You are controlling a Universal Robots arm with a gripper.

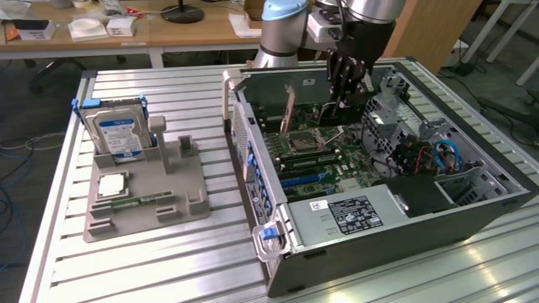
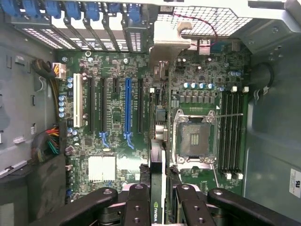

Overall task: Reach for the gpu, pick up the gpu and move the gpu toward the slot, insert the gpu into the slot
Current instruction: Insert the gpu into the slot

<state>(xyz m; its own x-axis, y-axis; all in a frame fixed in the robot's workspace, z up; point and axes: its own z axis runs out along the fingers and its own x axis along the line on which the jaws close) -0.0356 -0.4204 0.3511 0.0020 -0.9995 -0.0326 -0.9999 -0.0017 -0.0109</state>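
Black fingers of the end effector are clamping the gpu from both sides, so the card is standing edge-on between them, and its grey metal bracket is pointing toward the back wall of the computer case. Reaching and picking up are looking done, and the carry toward the slot is judged to be far along, since the arm is hanging inside the open case. The exterior view is showing the gpu directly under the end effector, above the board rather than seated. Beneath the card the green motherboard is lying flat. The card's edge is lining up over the strip between the row of slots and the processor socket, running parallel to the long blue slot but apart from it. Insertion is not yet done, as far as the pictures are showing. Farther off, on the desk, the hard drive is standing in its grey holder.
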